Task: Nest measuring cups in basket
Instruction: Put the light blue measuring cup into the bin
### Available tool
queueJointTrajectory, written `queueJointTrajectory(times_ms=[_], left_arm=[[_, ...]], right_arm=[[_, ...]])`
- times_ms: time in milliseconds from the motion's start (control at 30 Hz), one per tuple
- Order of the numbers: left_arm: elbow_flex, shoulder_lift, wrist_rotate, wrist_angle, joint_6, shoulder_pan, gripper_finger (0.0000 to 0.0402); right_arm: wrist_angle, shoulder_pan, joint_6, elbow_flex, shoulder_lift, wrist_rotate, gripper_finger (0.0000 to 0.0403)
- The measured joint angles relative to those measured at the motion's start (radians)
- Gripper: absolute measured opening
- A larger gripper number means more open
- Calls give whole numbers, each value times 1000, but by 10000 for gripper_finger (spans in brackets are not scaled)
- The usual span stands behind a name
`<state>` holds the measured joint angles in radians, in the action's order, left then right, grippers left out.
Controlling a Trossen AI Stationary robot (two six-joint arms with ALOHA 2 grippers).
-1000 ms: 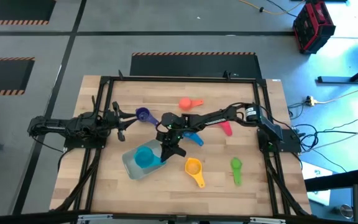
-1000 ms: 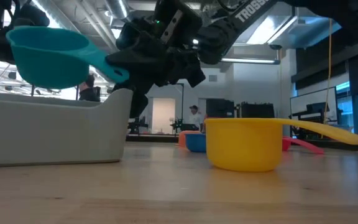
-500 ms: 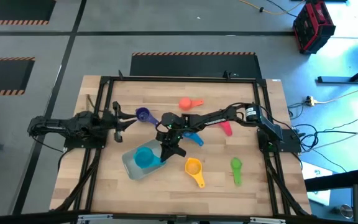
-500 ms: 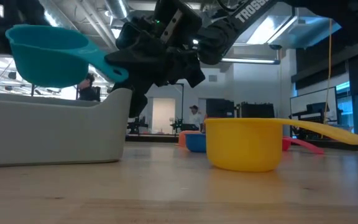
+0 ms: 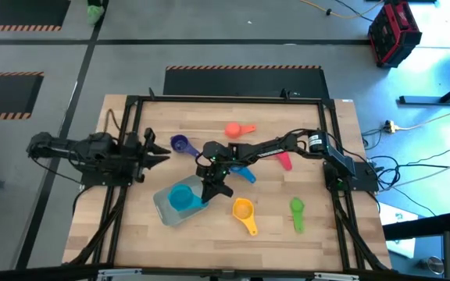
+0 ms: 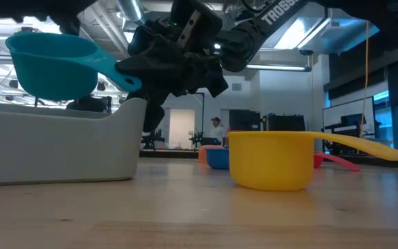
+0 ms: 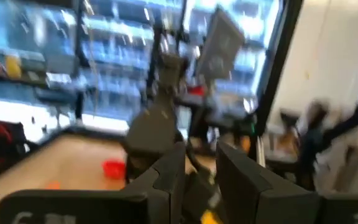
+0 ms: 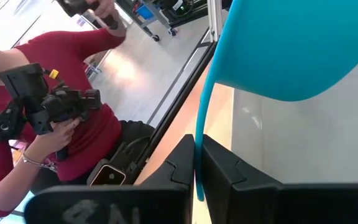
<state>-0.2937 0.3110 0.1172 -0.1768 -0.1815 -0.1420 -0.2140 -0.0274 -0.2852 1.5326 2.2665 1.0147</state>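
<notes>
Right gripper [image 5: 207, 190]: fingers clamped on the flat handle of the large teal plastic measuring cup [image 5: 181, 197], bowl held above the shallow pale grey-blue plastic basket [image 5: 165, 209] at near-left centre of the wooden table [image 5: 319, 242]. Left gripper [image 5: 162, 156]: at table's left edge, fingers narrowly parted, empty. Loose cups: purple [image 5: 180, 144], coral-orange [image 5: 234, 129], blue [image 5: 244, 172], pink-red [image 5: 285, 161], yellow-orange [image 5: 244, 211], green [image 5: 297, 209].

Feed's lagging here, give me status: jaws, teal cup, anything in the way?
Right gripper jaws shut on teal cup handle, cup above basket. Left gripper empty, moving near purple cup. Nothing blocking.
</notes>
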Motion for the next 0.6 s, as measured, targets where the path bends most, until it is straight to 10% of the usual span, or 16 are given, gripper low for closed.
queueJointTrajectory(times_ms=[600], left_arm=[[-670,579,49,889,-218,-209,84]], right_arm=[[-4,0,-26,0,0,-1,25]])
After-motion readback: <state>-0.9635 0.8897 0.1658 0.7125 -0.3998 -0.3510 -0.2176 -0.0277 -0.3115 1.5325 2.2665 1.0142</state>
